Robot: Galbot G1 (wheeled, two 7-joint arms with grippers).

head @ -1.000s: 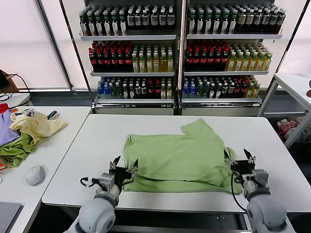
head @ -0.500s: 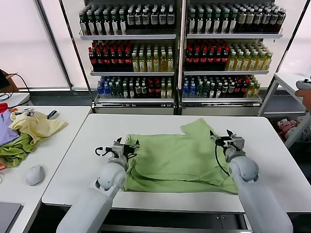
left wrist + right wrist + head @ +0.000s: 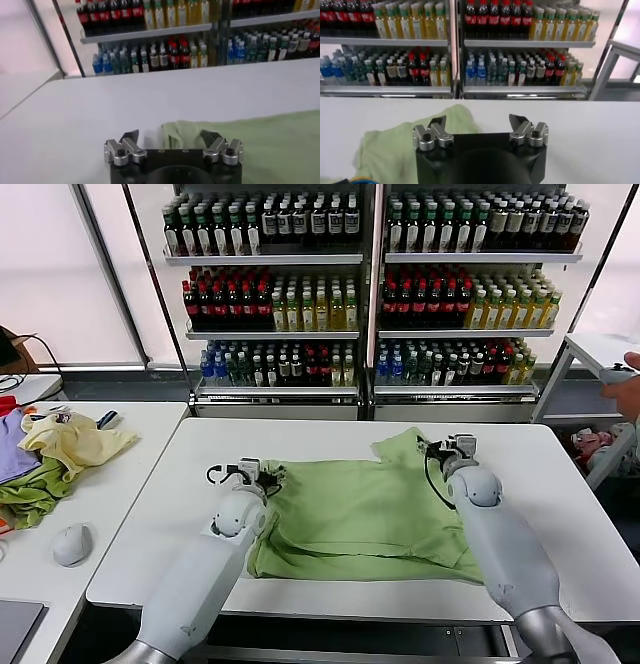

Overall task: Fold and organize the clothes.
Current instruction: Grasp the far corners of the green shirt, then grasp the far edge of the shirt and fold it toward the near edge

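The light green T-shirt (image 3: 365, 509) lies spread on the white table (image 3: 560, 484), with one sleeve (image 3: 405, 446) pointing to the far side. My left gripper (image 3: 260, 475) is open at the shirt's far left corner. In the left wrist view (image 3: 170, 136) the crumpled shirt edge (image 3: 182, 132) lies between its fingers, not gripped. My right gripper (image 3: 441, 450) is open beside the far sleeve. In the right wrist view (image 3: 479, 122) the sleeve's edge reaches between its fingers. The printed patch is not visible.
A side table (image 3: 130, 474) on the left holds a pale yellow garment (image 3: 72, 442), a darker green one (image 3: 30, 489), a purple one (image 3: 10, 452) and a mouse (image 3: 72, 544). Bottle shelves (image 3: 370, 294) stand behind. A person's hand (image 3: 622, 376) shows at the right edge.
Both arms have reached from the shirt's near corners to its far side. Both grippers stayed open. The shirt's left edge is a little more bunched.
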